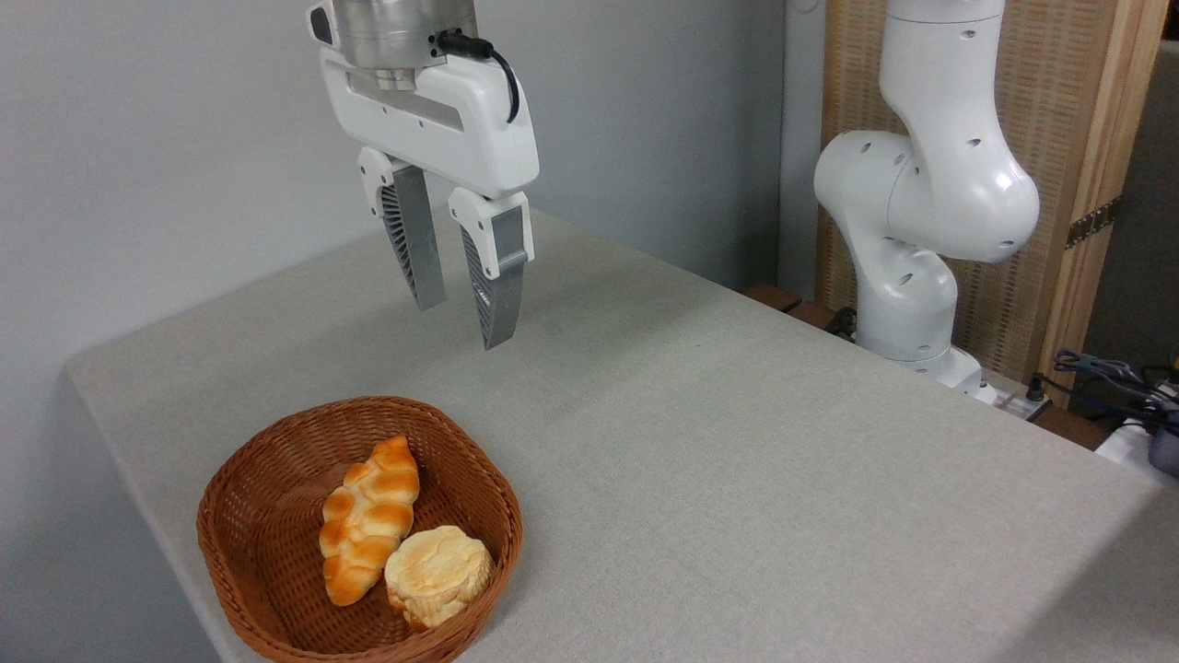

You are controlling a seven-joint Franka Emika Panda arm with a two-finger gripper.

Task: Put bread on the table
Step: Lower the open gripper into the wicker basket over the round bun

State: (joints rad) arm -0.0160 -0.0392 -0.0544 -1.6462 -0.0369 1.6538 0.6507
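Bread: we are seeing one long braided loaf and one round bun, in the basket, lower left.
Fingers: hanging fully parted, holding nothing, above the bench.

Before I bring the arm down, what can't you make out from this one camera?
- Basket: near rim cut off by the bottom edge.
- Round bun: underside hidden by the basket, left side pressed against the braided loaf.
- Pincer: open, empty; one view can't tell whether it's above the basket.
- Arm's upper links: cut off at the top edge.
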